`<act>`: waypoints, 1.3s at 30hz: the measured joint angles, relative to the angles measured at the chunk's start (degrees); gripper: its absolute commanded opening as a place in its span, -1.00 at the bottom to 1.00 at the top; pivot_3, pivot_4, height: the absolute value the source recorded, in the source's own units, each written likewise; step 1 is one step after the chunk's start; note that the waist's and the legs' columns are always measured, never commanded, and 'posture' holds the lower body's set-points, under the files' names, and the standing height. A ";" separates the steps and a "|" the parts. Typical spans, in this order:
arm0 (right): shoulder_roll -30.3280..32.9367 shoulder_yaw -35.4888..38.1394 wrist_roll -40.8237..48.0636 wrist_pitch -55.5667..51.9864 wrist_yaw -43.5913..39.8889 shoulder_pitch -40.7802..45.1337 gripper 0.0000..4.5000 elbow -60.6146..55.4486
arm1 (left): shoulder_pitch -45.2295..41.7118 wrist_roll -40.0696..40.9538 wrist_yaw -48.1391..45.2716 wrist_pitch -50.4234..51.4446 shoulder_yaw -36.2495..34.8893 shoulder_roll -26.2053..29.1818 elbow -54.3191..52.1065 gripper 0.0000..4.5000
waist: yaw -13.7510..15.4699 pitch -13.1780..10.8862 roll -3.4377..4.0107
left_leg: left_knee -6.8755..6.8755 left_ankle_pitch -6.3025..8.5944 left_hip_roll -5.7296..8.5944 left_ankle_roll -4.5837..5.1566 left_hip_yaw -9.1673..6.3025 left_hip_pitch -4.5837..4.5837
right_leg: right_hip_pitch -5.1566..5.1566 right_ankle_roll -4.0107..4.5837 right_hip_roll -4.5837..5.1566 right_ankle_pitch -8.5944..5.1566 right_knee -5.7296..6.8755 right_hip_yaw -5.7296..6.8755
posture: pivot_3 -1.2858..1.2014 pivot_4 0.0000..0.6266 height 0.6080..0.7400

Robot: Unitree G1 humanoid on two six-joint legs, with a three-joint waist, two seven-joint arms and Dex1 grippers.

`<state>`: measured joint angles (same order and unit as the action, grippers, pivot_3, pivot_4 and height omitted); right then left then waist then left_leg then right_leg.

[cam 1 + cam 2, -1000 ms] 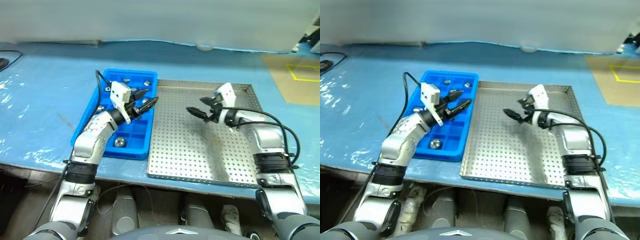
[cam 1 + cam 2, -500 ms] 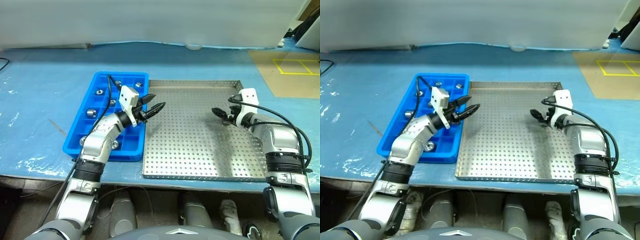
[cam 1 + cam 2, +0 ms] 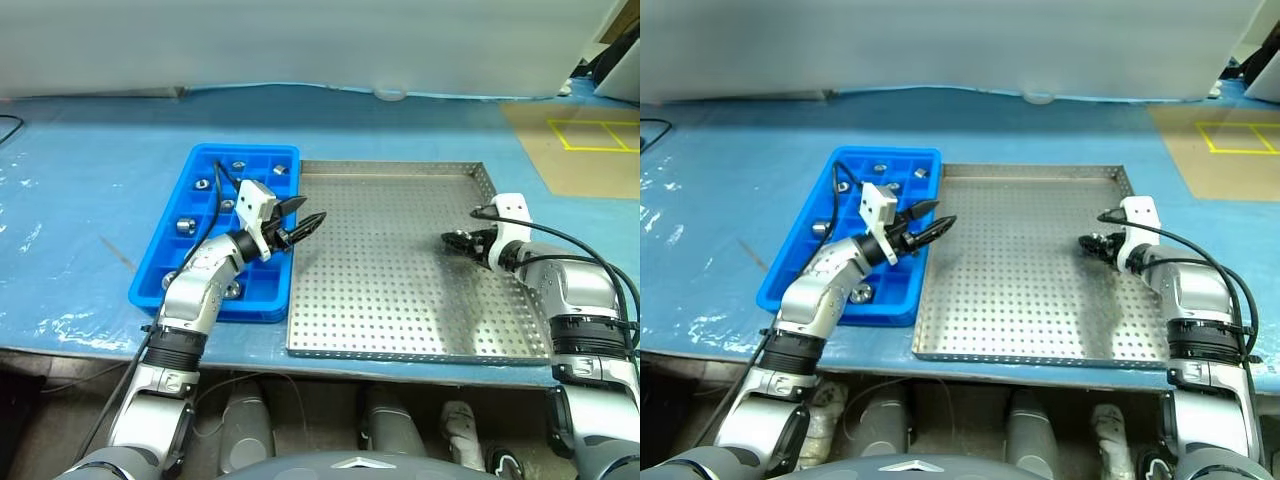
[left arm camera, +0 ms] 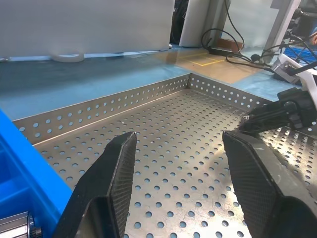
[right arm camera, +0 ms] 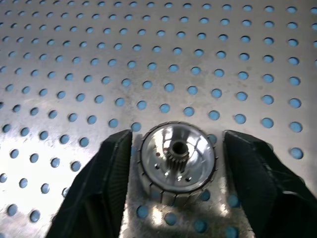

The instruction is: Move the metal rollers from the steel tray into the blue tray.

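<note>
The steel tray [image 3: 400,300] lies in front of me with the blue tray [image 3: 160,290] against its left side. One metal roller [image 5: 177,163] stands on the steel tray's perforated floor near the right rim. My right gripper [image 3: 1090,243] is low over it, closing on it with a finger on each side. Several metal rollers [image 3: 186,226] sit in the blue tray's compartments. My left gripper [image 3: 308,210] hovers open and empty over the seam between the two trays, pointing across the steel tray. In the left wrist view the right gripper [image 4: 277,114] shows in the distance beyond the left gripper's right finger.
Both trays rest on a pale blue table sheet [image 3: 90,150]. A brown patch with yellow tape [image 3: 580,140] lies at the back right. A white ring [image 3: 388,95] sits at the table's far edge, and a black cable [image 3: 8,125] at the far left.
The camera has shifted. My right gripper has moved right and down to the tray floor and closed in around a roller. The left gripper has kept still and open.
</note>
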<state>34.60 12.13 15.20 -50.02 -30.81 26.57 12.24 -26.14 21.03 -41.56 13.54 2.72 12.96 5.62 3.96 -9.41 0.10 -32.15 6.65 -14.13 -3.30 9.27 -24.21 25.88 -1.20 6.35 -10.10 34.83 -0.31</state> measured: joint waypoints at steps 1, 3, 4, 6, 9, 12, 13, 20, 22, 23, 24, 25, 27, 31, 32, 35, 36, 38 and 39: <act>0.00 -0.03 0.02 -0.06 -0.12 0.00 -0.20 0.00 | -0.01 -0.01 0.34 -0.06 -0.19 0.14 0.00 0.29 | -0.01 0.00 0.00 | 0.00 0.00 0.00 0.00 0.01 0.01 | 0.00 0.00 0.00 0.00 0.00 -0.01 | 0.01 -0.52 1.00; -0.01 -0.51 0.01 0.06 -0.35 0.21 -0.27 0.00 | -0.01 -0.04 0.86 -0.28 -0.82 0.49 -0.02 0.29 | -0.01 0.00 0.00 | 0.00 0.00 0.00 0.00 0.01 0.01 | 0.00 -0.01 0.00 0.00 0.00 -0.01 | 0.04 -0.52 1.00; -0.12 -1.15 -0.12 0.49 -0.48 0.50 -0.27 0.01 | -0.02 -0.01 1.20 -0.41 -1.28 0.63 -0.13 0.29 | -0.01 0.00 0.00 | 0.00 0.00 0.00 0.00 0.01 0.01 | 0.01 -0.01 0.00 -0.01 0.00 0.00 | 0.05 -0.52 1.00; -1.32 -2.70 -0.31 2.83 -1.58 1.84 -0.27 0.02 | -0.03 0.17 2.17 -0.37 -2.50 1.03 -1.04 0.29 | -0.09 0.00 0.00 | 0.01 0.00 -0.01 -0.01 0.03 0.01 | 0.07 -0.02 0.00 -0.01 0.01 -0.01 | 0.08 -0.52 1.00; -4.35 -5.83 0.66 5.54 -4.90 6.19 -0.27 -0.17 | 0.53 0.59 3.56 0.79 -4.26 2.97 -5.02 0.29 | -0.03 0.00 0.01 | 0.06 -0.01 -0.08 -0.01 0.03 0.00 | 0.13 0.00 -0.03 0.00 0.05 0.02 | 0.14 -0.52 1.00; -6.53 -10.62 0.97 9.15 -10.84 11.03 -0.27 -0.38 | 2.84 2.00 5.64 2.65 -7.56 5.09 -10.13 0.29 | 0.56 0.00 0.02 | 0.17 0.00 -0.09 -0.01 0.03 -0.05 | 0.15 0.04 -0.03 -0.01 0.01 0.09 | 0.22 -0.52 1.00; -7.38 -11.81 1.10 10.43 -12.85 12.42 -0.27 -0.10 | 3.65 2.26 6.41 3.13 -8.68 5.76 -11.18 0.29 | 0.94 0.00 0.01 | 0.21 0.00 -0.10 -0.01 0.02 -0.06 | 0.15 0.06 -0.03 -0.02 -0.01 0.12 | 0.25 -0.52 1.00; -13.04 -22.18 1.76 17.58 -29.86 20.03 -0.27 5.85 | 13.86 2.53 12.49 5.52 -14.52 8.35 -20.62 0.29 | 4.76 -0.01 0.00 | 0.25 0.03 -0.21 0.03 -0.04 -0.29 | 0.22 0.12 -0.02 -0.07 -0.08 0.34 | 0.36 -0.52 1.00; -14.46 -25.55 0.74 20.22 -34.18 21.97 -0.27 8.80 | 17.30 2.67 14.23 6.09 -16.18 8.51 -23.64 0.29 | 5.76 -0.01 0.00 | 0.24 0.03 -0.23 0.02 -0.10 -0.36 | 0.22 0.13 -0.02 -0.08 -0.06 0.41 | 0.38 -0.52 1.00; -14.96 -27.05 0.10 21.53 -36.03 22.77 -0.27 10.12 | 18.38 2.69 14.98 6.52 -16.66 8.53 -24.64 0.29 | 6.41 -0.01 0.00 | 0.23 0.03 -0.24 0.01 -0.15 -0.37 | 0.22 0.13 -0.02 -0.08 -0.04 0.43 | 0.40 -0.52 1.00; -15.51 -28.46 -0.63 22.61 -37.88 23.52 -0.27 11.22 | 19.29 2.77 15.64 6.81 -17.17 8.54 -25.51 0.29 | 6.96 -0.01 0.00 | 0.22 0.03 -0.24 0.01 -0.21 -0.42 | 0.21 0.13 -0.02 -0.08 -0.04 0.48 | 0.41 -0.52 1.00; -15.69 -28.92 -0.83 22.85 -38.35 23.77 -0.27 11.54 | 19.59 2.77 15.81 6.88 -17.33 8.54 -25.80 0.29 | 7.14 -0.01 0.00 | 0.22 0.03 -0.24 0.01 -0.23 -0.43 | 0.22 0.13 -0.03 -0.08 -0.04 0.48 | 0.43 -0.52 1.00; -16.70 -32.24 -2.98 25.42 -41.61 25.09 -0.27 13.86 | 20.70 2.94 16.92 7.00 -17.84 8.50 -27.61 0.29 | 9.44 -0.01 0.00 | 0.10 0.02 -0.22 -0.02 -0.51 -0.55 | 0.19 0.12 -0.05 -0.08 0.02 0.57 | 0.44 -0.52 1.00; -17.45 -37.45 -8.31 31.34 -44.64 26.13 -0.27 19.52 | 23.22 3.29 18.88 7.10 -17.91 7.39 -30.81 0.29 | 10.31 -0.01 -0.01 | 0.06 0.02 -0.25 -0.03 -0.68 -0.78 | 0.30 0.12 -0.05 -0.08 0.04 0.70 | 0.44 -0.52 1.00; -17.45 -37.66 -8.62 32.18 -45.31 26.09 -0.27 19.64 | 23.62 3.37 19.14 7.11 -17.91 7.37 -31.10 0.29 | 10.69 -0.01 0.00 | 0.05 0.01 -0.25 -0.03 -0.70 -0.84 | 0.34 0.13 -0.05 -0.07 0.04 0.72 | 0.44 -0.52 1.00; -16.83 -37.83 -9.30 33.28 -47.21 25.83 -0.27 19.51 | 24.15 3.53 19.35 7.16 -17.91 7.41 -31.20 0.29 | 11.45 -0.01 -0.01 | -0.01 0.01 -0.24 -0.03 -0.71 -0.85 | 0.29 0.13 -0.05 -0.07 0.03 0.72 | 0.42 -0.52 1.00; -16.83 -37.79 -9.31 33.31 -47.42 25.51 -0.27 19.25 | 24.05 3.54 19.32 7.16 -17.87 7.54 -31.15 0.29 | 11.62 -0.01 -0.01 | -0.04 0.01 -0.24 -0.03 -0.71 -0.84 | 0.27 0.13 -0.05 -0.07 0.03 0.72 | 0.42 -0.52 1.00; -16.78 -37.49 -9.46 33.30 -47.54 25.04 -0.27 18.84 | 23.55 3.54 19.27 7.17 -17.82 7.95 -30.92 0.29 | 11.83 -0.01 0.00 | -0.06 0.01 -0.23 -0.03 -0.71 -0.83 | 0.26 0.13 -0.05 -0.07 0.03 0.71 | 0.42 -0.52 1.00; -16.65 -37.31 -9.55 33.24 -47.54 24.76 -0.27 18.45 | 22.92 3.54 19.16 7.17 -17.68 8.07 -30.68 0.29 | 12.01 0.00 -0.01 | -0.06 0.01 -0.24 -0.03 -0.71 -0.81 | 0.25 0.13 -0.05 -0.07 0.04 0.71 | 0.41 -0.52 1.00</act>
<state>17.95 -25.17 5.65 -16.78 -78.35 51.33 30.69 -3.21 24.57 -22.41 20.71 -14.95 21.03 -25.06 15.98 -9.42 0.09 -32.21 6.67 -14.37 -3.34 8.56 -25.03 26.13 -1.07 6.29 -10.17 34.87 0.40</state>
